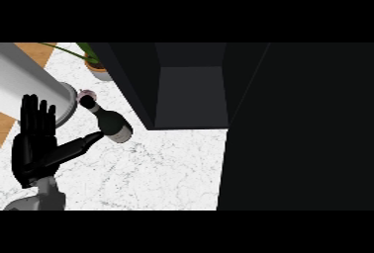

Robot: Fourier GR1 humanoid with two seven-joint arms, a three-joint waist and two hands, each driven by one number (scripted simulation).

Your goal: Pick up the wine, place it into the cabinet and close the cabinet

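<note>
Dark glass wine bottle (pixel 111 123) is seen upright on the white marbled counter (pixel 161 168), near its left edge, beside the open dark cabinet (pixel 191 94). Black left hand (pixel 33 148) is held with fingers straight, thumb extended toward the bottle, contact unclear.

White marbled counter (pixel 161 168) with dark veining; potted plant (pixel 97 66) at its far edge; wooden floor (pixel 36 52) visible beyond, upper left.

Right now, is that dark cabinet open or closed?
Open. The cabinet shows a hollow grey interior, and its door stands swung out at the right. The wine bottle is outside, on the counter.
</note>
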